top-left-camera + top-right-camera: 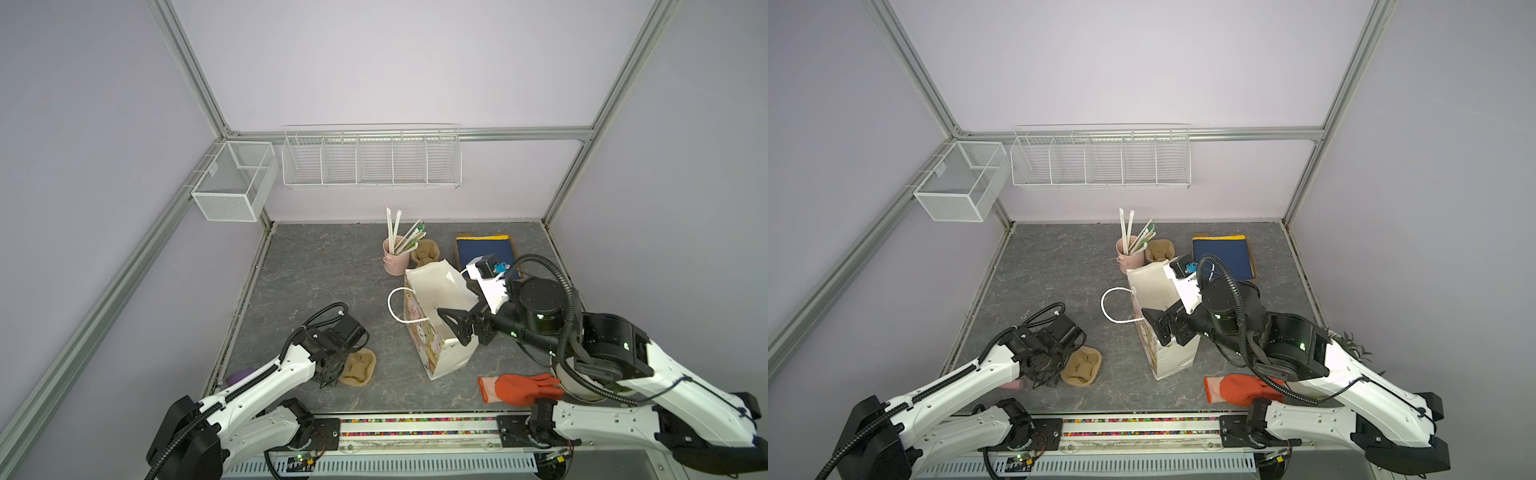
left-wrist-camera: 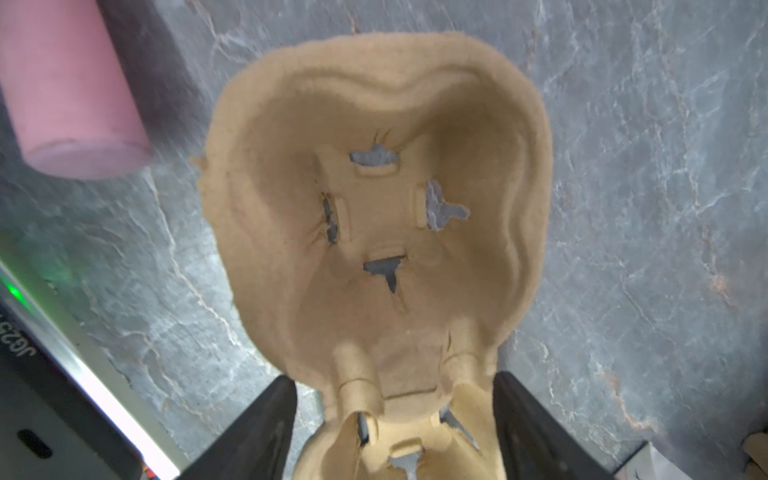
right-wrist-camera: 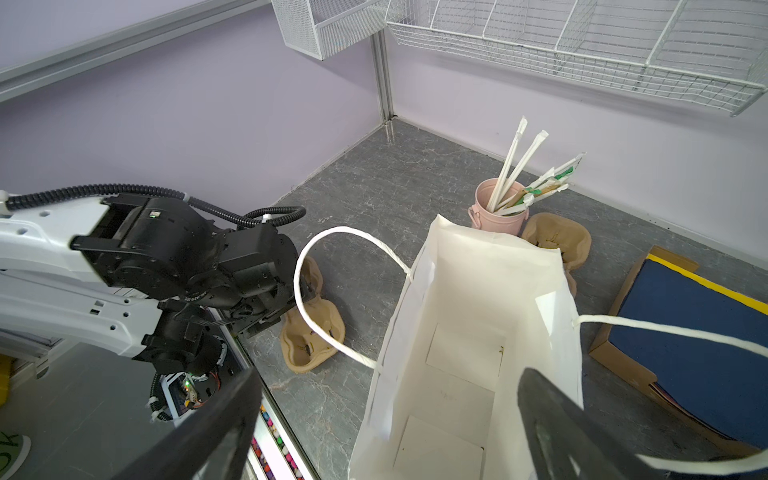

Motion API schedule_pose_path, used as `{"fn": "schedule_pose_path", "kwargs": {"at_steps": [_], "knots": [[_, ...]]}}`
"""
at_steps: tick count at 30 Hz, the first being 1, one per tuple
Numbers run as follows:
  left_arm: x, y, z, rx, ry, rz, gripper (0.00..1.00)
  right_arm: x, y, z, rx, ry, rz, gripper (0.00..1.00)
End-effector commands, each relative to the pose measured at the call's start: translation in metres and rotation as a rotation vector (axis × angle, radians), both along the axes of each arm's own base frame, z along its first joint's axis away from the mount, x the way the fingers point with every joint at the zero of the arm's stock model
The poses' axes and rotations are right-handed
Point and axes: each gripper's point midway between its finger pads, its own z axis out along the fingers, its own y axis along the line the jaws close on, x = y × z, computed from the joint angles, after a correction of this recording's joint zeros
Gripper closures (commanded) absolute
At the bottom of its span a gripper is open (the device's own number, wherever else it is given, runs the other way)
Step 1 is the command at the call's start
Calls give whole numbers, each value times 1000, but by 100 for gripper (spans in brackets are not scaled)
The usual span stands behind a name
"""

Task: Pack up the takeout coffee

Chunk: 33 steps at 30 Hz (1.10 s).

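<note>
In both top views my left fingers (image 1: 327, 374) are hovering at the pulp carrier (image 1: 358, 368) at the desk's (image 1: 316, 282) 7 o'clock, and my right fingers (image 1: 455, 322) are hovering over the paper bag (image 1: 432, 291) near centre. In the left wrist view they are standing wide, straddling the carrier. In the right wrist view they are gaping wide, one at the bag's mouth, and I cannot tell where the takeout coffee is.

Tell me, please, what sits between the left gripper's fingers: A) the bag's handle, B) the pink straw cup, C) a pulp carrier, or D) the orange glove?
C: in the left wrist view the near end of the brown pulp carrier lies between the two black fingers of the left gripper, with a gap showing on one side.
</note>
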Motion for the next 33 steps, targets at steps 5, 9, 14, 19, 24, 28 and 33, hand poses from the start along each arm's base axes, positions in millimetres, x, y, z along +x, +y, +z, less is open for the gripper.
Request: {"fn": "schedule_pose_path", "kwargs": {"at_steps": [5, 9, 14, 19, 24, 28, 33], "knots": [[16, 2, 10, 66, -19, -73, 25, 0, -7, -1, -9, -32, -7, 1], [29, -2, 11, 91, -33, -133, 26, 1, -7, -1, -10, -34, -8, 2], [35, 1, 29, 146, -19, -188, 26, 1, -9, -3, -20, -34, -13, 2], [30, -5, 55, 90, -25, -215, 26, 2, -9, -2, -16, -41, -15, 1], [7, 4, 52, 46, 0, -151, 27, 2, -5, -4, -27, -38, -7, 2], [-6, 12, 38, 24, 16, -97, 28, 2, -2, -5, -27, -39, -1, 2], [-23, 17, 19, 25, 81, -66, 29, 2, 3, -10, -39, -27, 11, 2]]}}
